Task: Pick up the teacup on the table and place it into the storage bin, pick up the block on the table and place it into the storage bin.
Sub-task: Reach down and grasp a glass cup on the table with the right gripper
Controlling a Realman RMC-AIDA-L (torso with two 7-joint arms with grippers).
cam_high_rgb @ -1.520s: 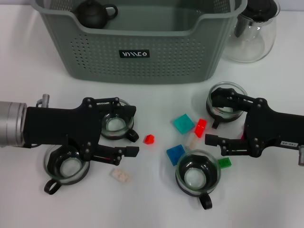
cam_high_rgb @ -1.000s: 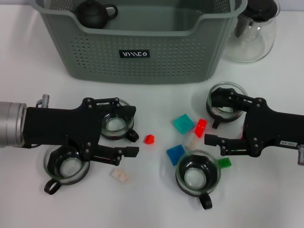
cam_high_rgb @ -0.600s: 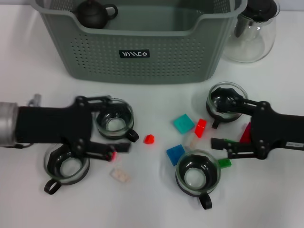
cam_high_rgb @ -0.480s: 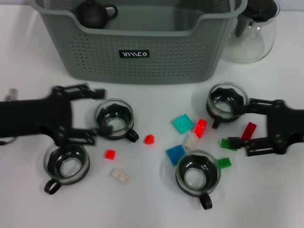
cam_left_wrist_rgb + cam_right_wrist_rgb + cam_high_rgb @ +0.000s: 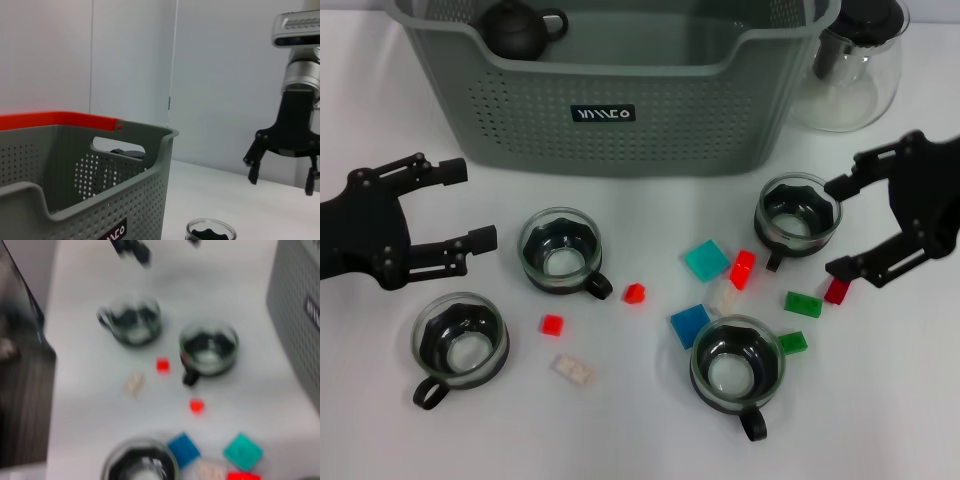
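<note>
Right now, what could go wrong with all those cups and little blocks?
The glass teacups and small blocks lie close together, so an open gripper reaching for one may knock its neighbour. The right gripper sits by a teacup and a red block; it could bump either. The storage bin wall is tall, so a low carry might hit it.
</note>
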